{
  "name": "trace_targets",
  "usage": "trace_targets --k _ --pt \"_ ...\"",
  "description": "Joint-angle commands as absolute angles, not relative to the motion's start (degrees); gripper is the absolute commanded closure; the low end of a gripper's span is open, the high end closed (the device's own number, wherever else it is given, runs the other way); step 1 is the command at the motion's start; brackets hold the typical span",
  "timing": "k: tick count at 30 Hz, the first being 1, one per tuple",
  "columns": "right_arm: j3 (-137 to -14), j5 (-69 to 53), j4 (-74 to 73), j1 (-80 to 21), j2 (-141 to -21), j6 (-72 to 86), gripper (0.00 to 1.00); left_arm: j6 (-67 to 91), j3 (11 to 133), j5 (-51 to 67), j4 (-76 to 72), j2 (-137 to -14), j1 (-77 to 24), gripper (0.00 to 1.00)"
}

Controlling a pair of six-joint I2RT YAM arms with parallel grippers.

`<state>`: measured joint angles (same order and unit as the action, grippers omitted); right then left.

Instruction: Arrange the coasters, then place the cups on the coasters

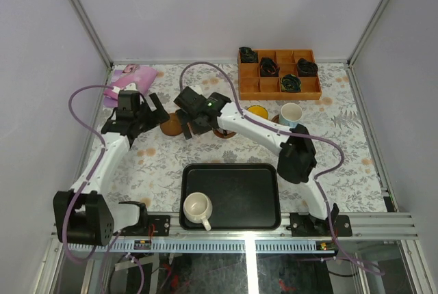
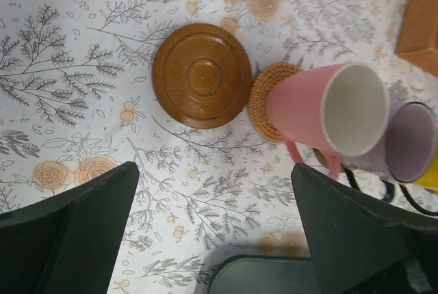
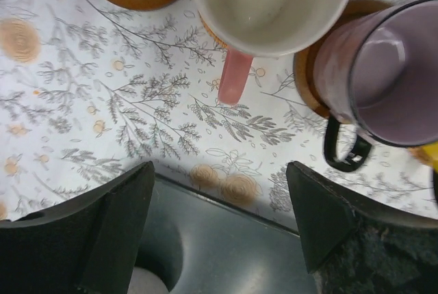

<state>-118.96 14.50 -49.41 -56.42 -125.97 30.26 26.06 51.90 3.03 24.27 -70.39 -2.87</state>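
Note:
An empty dark wood coaster [image 2: 202, 75] lies on the flowered cloth ahead of my open left gripper [image 2: 215, 219]. To its right, the pink-handled cup [image 2: 328, 113] stands on a woven coaster [image 2: 267, 99]. The mauve cup [image 3: 390, 75] rests on another dark coaster [image 3: 308, 82]. My right gripper [image 3: 219, 219] is open beyond the tray's far edge, close to the pink-handled cup [image 3: 270, 0]; nothing sits between its fingers. The yellow cup [image 1: 257, 111] and the blue-handled cup [image 1: 291, 113] stand further right. On the black tray [image 1: 239, 191] sits the cream cup [image 1: 197, 208].
An orange compartment box [image 1: 278, 74] with dark bundles stands at the back right. A pink packet [image 1: 130, 76] lies at the back left. Both grippers [image 1: 156, 113] [image 1: 191, 126] hover close together over the coaster row, and the right arm hides two cups from above.

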Motion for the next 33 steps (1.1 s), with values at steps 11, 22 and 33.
trace_targets --k 11,22,33 --pt "-118.3 19.7 -42.9 -43.3 -109.0 21.1 0.01 37.5 50.2 -1.6 32.7 -52.4 -17.9 0.02" --pt "-107.6 24.0 -34.1 -32.1 -104.8 19.7 0.01 55.5 51.3 -6.2 51.0 -45.7 -38.1 0.0" --pt "-98.1 34.1 -28.1 -32.0 -98.1 17.7 0.01 63.8 52.4 -4.5 63.0 -48.9 -54.3 0.16"
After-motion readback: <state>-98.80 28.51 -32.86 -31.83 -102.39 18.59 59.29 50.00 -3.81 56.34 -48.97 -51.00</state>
